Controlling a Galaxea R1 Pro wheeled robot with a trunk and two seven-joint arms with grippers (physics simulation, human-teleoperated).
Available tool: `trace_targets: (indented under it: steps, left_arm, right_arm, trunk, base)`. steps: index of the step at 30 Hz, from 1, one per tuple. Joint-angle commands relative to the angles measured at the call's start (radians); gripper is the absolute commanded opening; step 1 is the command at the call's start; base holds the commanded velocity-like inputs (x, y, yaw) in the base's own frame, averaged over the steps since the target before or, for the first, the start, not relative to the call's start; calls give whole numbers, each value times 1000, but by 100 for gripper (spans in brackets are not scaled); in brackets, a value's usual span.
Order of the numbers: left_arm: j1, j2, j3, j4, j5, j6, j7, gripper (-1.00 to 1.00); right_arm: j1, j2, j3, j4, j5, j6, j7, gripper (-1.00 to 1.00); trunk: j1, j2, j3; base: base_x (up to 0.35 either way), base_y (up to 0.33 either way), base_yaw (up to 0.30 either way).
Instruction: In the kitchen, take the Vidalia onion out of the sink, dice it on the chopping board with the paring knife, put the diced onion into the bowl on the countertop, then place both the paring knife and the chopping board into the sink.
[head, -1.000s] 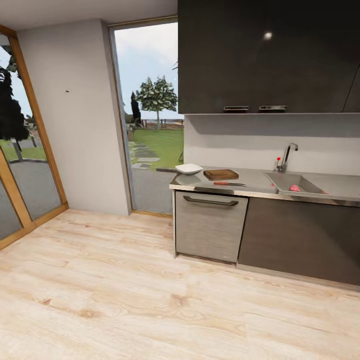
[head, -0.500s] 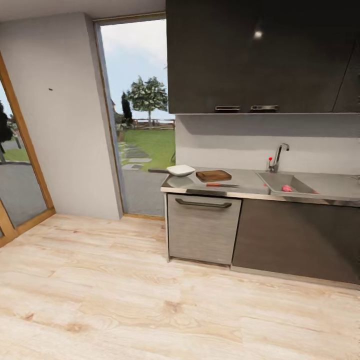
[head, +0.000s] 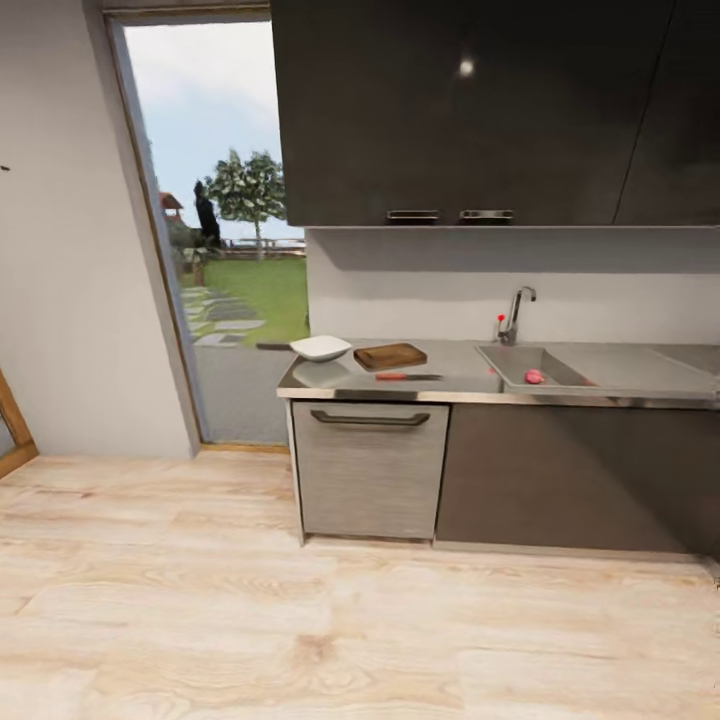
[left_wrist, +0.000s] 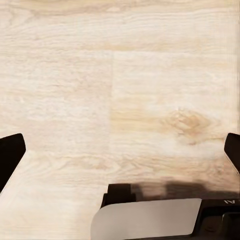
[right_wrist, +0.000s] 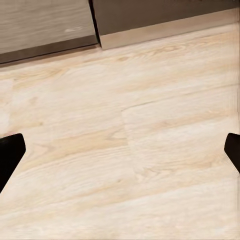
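Pale wood floor (head: 300, 620) runs up to the kitchen unit, whose stainless steel bench (head: 455, 372) carries the task's things. The paring knife (head: 406, 377) lies flat near the front edge, its long axis left to right, red handle to the left and dark blade pointing right toward the sink (head: 545, 367). Just behind it is the chopping board (head: 390, 355), long side also left to right, slightly skewed. The white bowl (head: 320, 347) sits at the bench's left end, just beside the board. The Vidalia onion (head: 534, 376) rests inside the basin, near its front, below the chrome tap (head: 515, 315).

Against the earlier head pictures the whole scene has slid left and the door frame at left has nearly gone: the camera has turned, while the things keep their places on the bench.

The left pincer (left_wrist: 120, 150) and right pincer (right_wrist: 120, 150) are both released, dark fingertips spread wide over bare floor.
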Motion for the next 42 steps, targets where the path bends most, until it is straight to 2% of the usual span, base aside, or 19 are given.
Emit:
trace_targets:
  steps: [1, 11, 24, 42]
  left_arm:
    - [0, 0, -1, 0, 0, -3, 0, 100]
    - [0, 0, -1, 0, 0, -3, 0, 100]
    - [0, 0, 2, -5, 0, -3, 0, 100]
    - [0, 0, 2, -3, 1, -3, 0, 100]
  right_arm:
    - [0, 1, -1, -1, -8, -2, 2, 100]
    - [0, 3, 1, -1, -7, -5, -2, 100]
    - [0, -3, 2, 34, -2, -8, -1, 100]
    - [0, -2, 2, 33, -1, -8, -2, 100]
  trunk:
    - [0, 0, -1]
    - [0, 0, -1]
    - [0, 0, -1]
    - [0, 0, -1]
  base:
    - [266, 0, -240]
    - [238, 0, -185]
    - [109, -4, -7]
    - [306, -112, 13]
